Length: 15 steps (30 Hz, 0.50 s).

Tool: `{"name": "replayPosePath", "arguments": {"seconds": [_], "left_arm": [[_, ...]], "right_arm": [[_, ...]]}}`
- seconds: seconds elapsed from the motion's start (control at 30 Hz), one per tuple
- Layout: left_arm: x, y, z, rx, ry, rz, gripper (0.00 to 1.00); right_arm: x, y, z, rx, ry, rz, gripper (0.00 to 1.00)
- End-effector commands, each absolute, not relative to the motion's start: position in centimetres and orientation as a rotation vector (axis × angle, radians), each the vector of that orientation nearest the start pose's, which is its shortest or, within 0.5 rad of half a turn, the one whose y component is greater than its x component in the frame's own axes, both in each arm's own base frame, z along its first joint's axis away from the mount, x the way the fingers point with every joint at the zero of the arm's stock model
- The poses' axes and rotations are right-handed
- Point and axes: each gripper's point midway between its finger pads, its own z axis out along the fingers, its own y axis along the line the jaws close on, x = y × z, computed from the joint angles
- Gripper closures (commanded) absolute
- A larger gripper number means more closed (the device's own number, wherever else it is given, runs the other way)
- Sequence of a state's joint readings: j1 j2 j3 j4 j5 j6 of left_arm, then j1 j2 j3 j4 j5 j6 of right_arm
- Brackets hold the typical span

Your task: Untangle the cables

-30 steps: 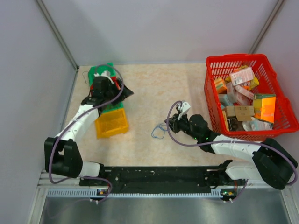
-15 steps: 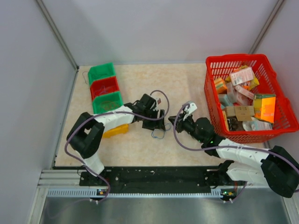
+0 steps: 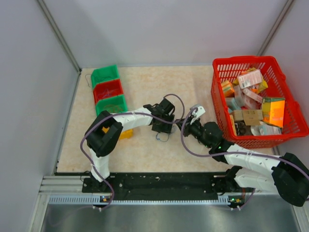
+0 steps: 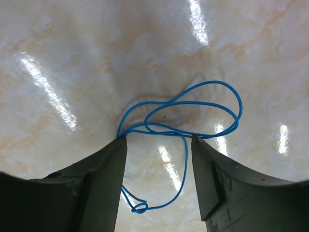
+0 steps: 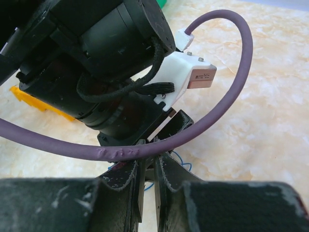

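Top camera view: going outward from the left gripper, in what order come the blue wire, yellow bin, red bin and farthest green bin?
1. blue wire, right by the left gripper
2. yellow bin, to its left, half hidden by the arm
3. red bin, back left
4. farthest green bin, back-left corner

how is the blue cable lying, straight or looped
Looped: in the left wrist view the blue cable curls into overlapping loops, with a tiny twist at one end.
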State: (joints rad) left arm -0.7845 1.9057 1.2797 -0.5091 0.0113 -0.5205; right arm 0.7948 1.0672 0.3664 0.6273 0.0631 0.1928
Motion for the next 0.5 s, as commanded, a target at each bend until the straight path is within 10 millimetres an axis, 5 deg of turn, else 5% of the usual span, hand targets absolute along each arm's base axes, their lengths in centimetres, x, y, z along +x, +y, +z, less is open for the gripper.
{"name": "replayPosePath", "arguments": {"seconds": [0.0,0.23,0.47], "left_arm": [[29.4,-29.7,3.0,0.365,2.699,-0.223,0.40],[30.0,-28.1,2.3,0.358,2.701,0.040,0.56],[30.6,-27.8,4.8,0.341,2.597,0.017,0.53]], "right_arm": [[25.6,25.9,18.8,-0.442,1.571,0.710,0.89],[25.7,25.9,18.5,-0.441,1.579,0.704,0.89],[25.8,26.1,18.5,-0.446,1.580,0.710,0.89]]}}
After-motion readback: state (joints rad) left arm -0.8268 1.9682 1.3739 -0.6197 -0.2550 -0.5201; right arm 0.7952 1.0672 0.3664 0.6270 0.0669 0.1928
